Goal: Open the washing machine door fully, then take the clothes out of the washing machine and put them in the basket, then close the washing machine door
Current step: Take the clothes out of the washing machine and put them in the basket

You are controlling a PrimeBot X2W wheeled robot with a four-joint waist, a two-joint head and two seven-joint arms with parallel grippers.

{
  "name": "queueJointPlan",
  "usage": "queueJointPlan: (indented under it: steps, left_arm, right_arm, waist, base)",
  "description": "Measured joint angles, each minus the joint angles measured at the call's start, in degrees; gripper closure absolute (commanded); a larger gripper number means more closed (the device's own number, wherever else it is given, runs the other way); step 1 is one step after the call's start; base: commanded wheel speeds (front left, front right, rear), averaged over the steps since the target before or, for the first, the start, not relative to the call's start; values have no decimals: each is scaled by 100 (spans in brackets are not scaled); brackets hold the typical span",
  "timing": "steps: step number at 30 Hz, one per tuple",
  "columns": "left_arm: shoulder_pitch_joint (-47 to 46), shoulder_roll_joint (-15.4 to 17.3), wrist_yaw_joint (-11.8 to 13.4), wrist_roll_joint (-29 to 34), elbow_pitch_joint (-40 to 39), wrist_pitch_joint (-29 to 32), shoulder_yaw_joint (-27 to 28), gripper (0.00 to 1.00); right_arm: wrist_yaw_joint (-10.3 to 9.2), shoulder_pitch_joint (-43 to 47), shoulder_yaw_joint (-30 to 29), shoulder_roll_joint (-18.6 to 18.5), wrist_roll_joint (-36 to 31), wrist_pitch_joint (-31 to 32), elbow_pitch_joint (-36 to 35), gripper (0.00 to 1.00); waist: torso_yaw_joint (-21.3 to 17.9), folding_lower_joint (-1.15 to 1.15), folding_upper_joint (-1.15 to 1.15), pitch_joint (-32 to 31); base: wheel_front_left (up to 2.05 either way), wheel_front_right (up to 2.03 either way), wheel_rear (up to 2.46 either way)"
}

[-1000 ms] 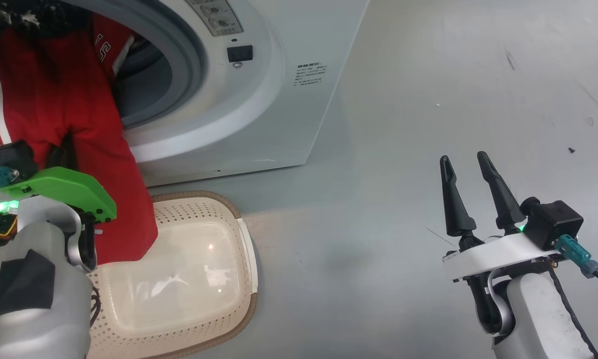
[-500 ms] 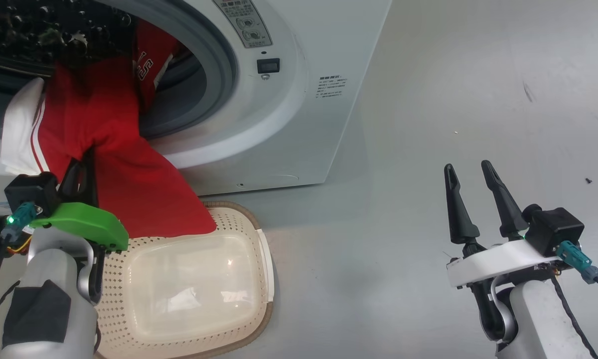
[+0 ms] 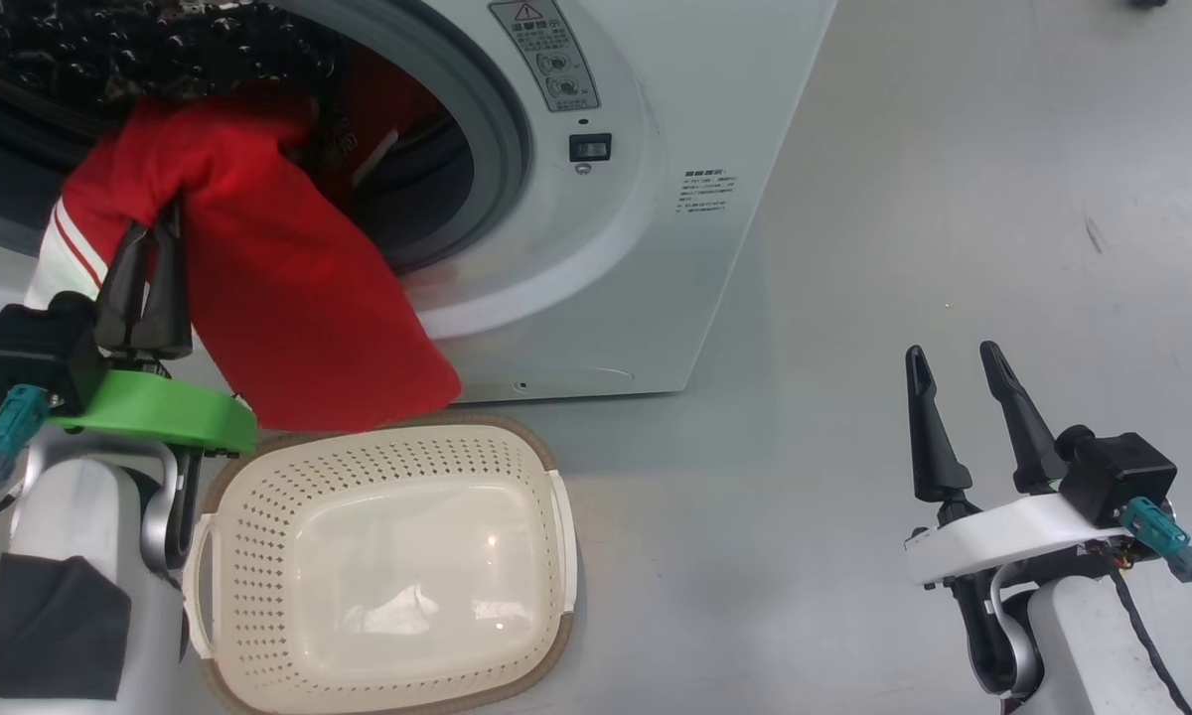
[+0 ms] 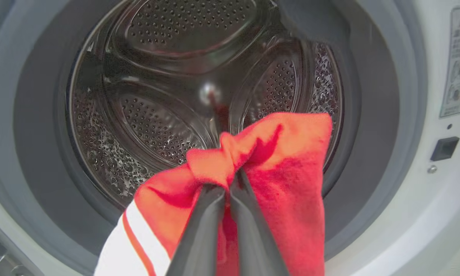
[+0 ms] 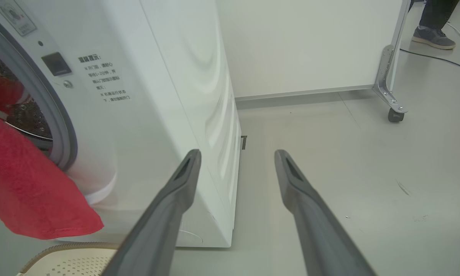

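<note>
Pinching tight, the left gripper (image 4: 230, 180) has its two dark fingers (image 4: 203, 230) squeezed together on a bunched fold of the red clothes (image 4: 287, 165), right at the mouth of the steel drum (image 4: 157, 115). From the head view the cloth hangs out of the washing machine (image 3: 656, 248), over the grey rubber ring (image 3: 502, 129), its lower corner dangling just above the back rim of the basket (image 3: 556, 526). Not in it yet! More red shows deeper in the drum; same piece or another, can't tell. So this looks like the unloading step, mid-pull. Next call, I'd say: draw the cloth clear of the ring, carry it over the cream basket, then let go, and watch that white-striped end for a snag. On the other side, the right gripper (image 3: 952, 353) stands idle, fingers spread wide, nothing between them. Underneath, a smooth grey floor (image 3: 854, 298), lightly scuffed. Further out, a white panel (image 5: 310, 46) on a castor (image 5: 395, 115), a cable (image 5: 437, 59), and a person's shoe (image 5: 433, 36).
</note>
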Motion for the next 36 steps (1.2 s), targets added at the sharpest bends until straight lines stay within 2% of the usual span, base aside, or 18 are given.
queueJointPlan:
  steps: [6,18,28,36]
  left_arm:
    - [500,141,-47,146,-320,0,-94,100]
    - [1616,199,-164,175,-283,1,-646,100]
    - [1978,299,-169,156,283,386,-1111,100]
    - [1959,277,-181,-46,1066,799,-1129,100]
  right_arm:
    - [0,12,44,5,-1,0,4,0]
    - [0,98,49,9,-1,1,7,0]
    - [1,96,177,12,-11,1,-23,0]
    - [1,80,277,12,-54,10,-94,0]
  waist:
    - [82,0,0,-74]
    - [105,0,0,-151]
    - [31,0,0,-60]
    - [-101,0,0,157]
  base:
    - [0,0,0]
    - [0,0,0]
    - [0,0,0]
    - [0,0,0]
